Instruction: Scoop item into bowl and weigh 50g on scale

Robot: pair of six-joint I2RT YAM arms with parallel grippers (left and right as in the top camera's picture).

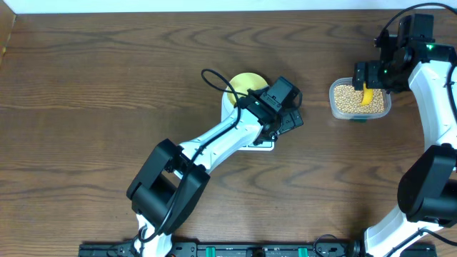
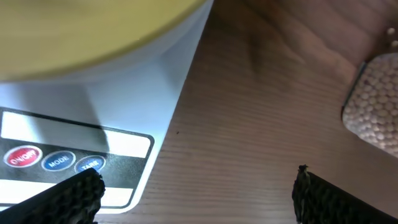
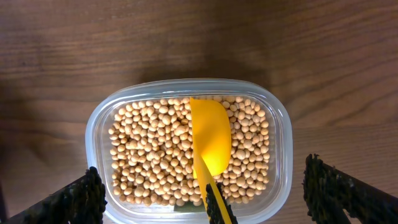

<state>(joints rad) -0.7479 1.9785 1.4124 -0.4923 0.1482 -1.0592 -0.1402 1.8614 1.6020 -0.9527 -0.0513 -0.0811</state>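
The pale-yellow bowl stands on the white scale, which is mostly hidden under my left arm. In the left wrist view the bowl is at the top, above the scale's button panel. My left gripper is open and empty, with its left finger over the TARE button and its right finger over bare table; it also shows in the overhead view. The beans fill a clear tub. A yellow scoop lies in them. My right gripper is open, its fingers either side of the scoop's handle.
The clear tub of beans stands at the right of the wooden table, with the scoop and my right gripper above it. A black piece sits on the scoop's handle. The tub also shows at the right edge of the left wrist view.
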